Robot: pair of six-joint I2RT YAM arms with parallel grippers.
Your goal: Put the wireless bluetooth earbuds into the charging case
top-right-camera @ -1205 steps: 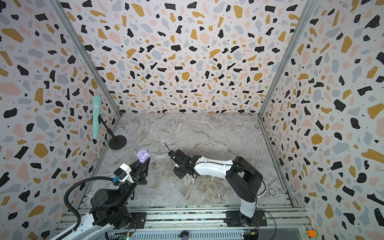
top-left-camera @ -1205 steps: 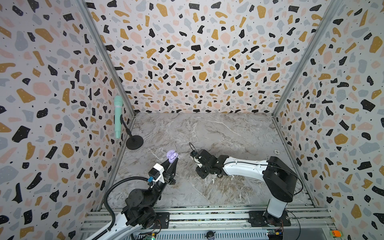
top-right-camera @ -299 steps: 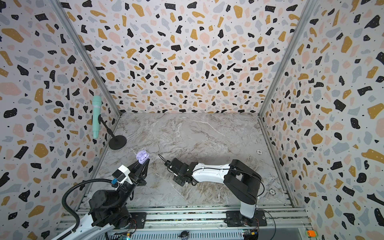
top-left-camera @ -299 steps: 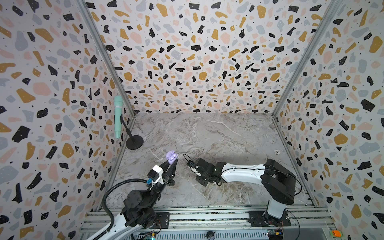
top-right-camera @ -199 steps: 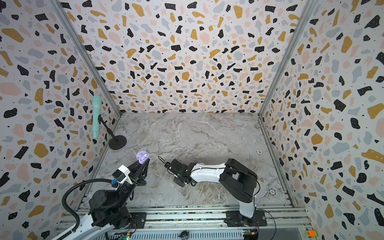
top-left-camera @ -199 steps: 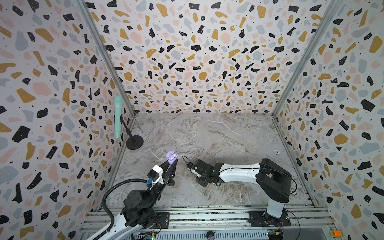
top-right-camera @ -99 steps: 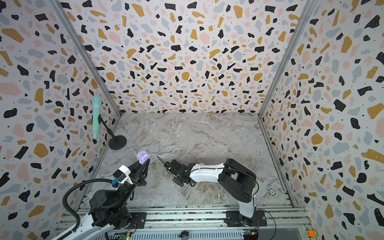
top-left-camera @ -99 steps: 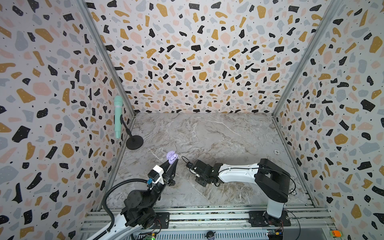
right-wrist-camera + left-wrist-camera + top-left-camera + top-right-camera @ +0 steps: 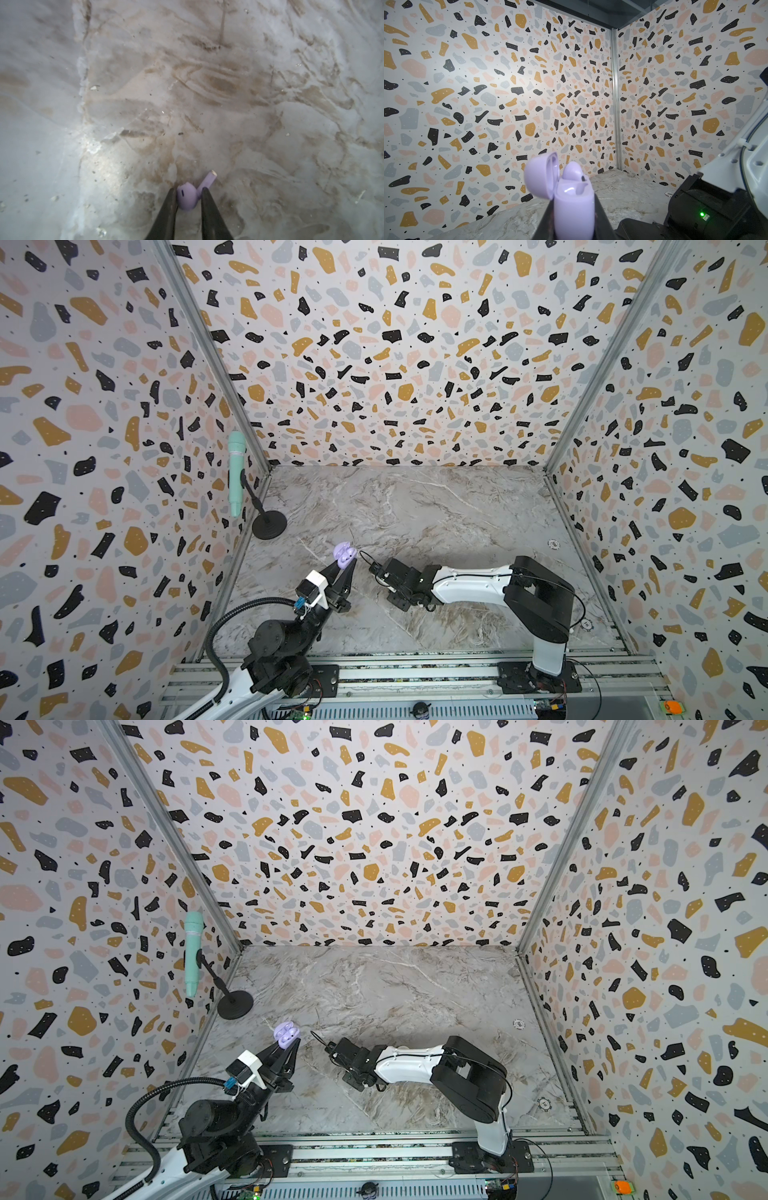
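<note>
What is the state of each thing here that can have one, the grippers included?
charging case: lid open, held in the left gripper.
seated earbud: in the case, top showing.
loose earbud: lying on the table, between the jaws of the right gripper.
left gripper: shut on the charging case.
right gripper: around the loose earbud; firm grip cannot be told.
microphone: upright in its stand, untouched.

The charging case (image 9: pixel 573 209) looked like smooth, glossy lavender plastic, and so did the earbud (image 9: pixel 186 197). The tabletop (image 9: pixel 415 510) had a faintly shiny marble-patterned surface; the walls (image 9: pixel 374 364) looked matt.
</note>
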